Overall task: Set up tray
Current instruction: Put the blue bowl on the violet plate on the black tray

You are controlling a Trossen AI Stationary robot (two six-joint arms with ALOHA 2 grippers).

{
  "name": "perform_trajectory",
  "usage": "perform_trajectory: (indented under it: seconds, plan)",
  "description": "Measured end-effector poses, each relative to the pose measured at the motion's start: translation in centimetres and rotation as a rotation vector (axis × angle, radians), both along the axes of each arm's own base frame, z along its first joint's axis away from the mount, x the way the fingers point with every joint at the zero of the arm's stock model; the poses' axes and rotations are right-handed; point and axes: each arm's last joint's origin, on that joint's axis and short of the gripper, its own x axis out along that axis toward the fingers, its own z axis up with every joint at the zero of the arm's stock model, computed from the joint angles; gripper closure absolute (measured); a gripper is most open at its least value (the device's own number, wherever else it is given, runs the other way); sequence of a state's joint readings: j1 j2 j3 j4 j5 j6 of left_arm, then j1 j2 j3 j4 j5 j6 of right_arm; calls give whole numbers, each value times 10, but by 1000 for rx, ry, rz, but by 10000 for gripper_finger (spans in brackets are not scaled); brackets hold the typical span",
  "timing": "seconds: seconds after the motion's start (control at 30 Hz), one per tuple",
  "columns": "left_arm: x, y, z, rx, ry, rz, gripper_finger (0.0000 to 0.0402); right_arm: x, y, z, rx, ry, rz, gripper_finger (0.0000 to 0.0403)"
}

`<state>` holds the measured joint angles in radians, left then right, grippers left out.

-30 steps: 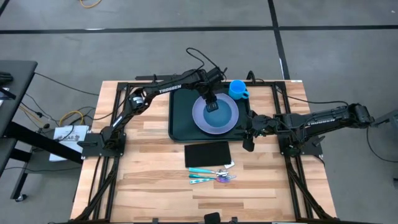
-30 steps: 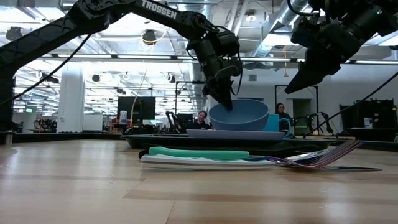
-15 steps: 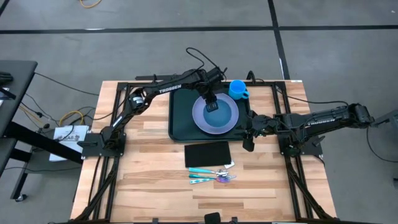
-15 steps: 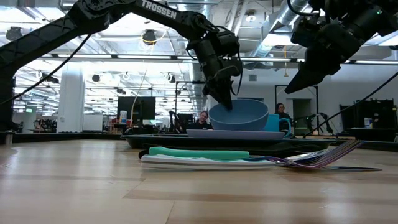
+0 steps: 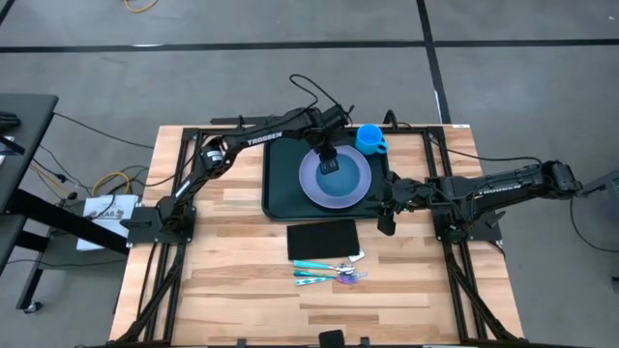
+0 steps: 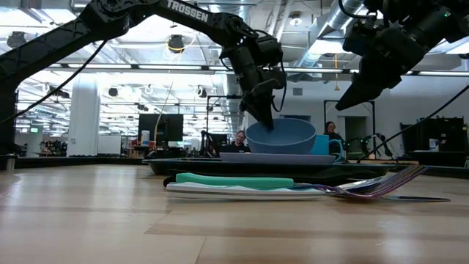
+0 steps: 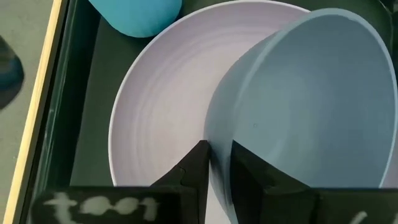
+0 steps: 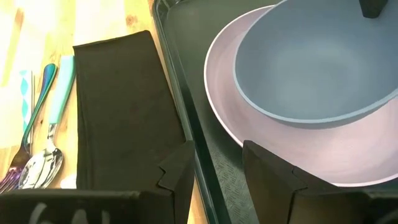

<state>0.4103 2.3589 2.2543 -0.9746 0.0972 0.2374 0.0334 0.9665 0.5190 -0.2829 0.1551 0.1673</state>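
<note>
The dark green tray [image 5: 280,184] lies at the table's far middle. A lavender plate [image 5: 314,188] lies on it. A grey-blue bowl [image 6: 281,136] sits at the plate's middle, and my left gripper [image 5: 329,159] is shut on its rim. I cannot tell whether the bowl's base rests on the plate. A blue cup [image 5: 370,138] stands at the tray's far right corner. My right gripper [image 5: 387,220] is open and empty, raised over the tray's near right corner [image 8: 199,93]. My left gripper holds the bowl's rim [image 7: 217,134] on its far left side. One finger [image 7: 245,171] is inside the bowl and one [image 7: 198,168] outside. The fingers come from above, slanting down. The bowl is upright, slightly tipped, low over the plate [image 7: 155,124].
A black folded napkin [image 5: 323,239] lies just near of the tray. Teal-handled and iridescent cutlery [image 5: 329,271] lies on the wood near of the napkin. Bare wood lies to the left and near. People sit in the room beyond.
</note>
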Motion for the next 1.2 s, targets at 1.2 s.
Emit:
perform_trajectory:
  seconds: [1.2]
  plan:
    - [2,-9,-1,111,63,-59,280,0,0,0,0,0,0,276]
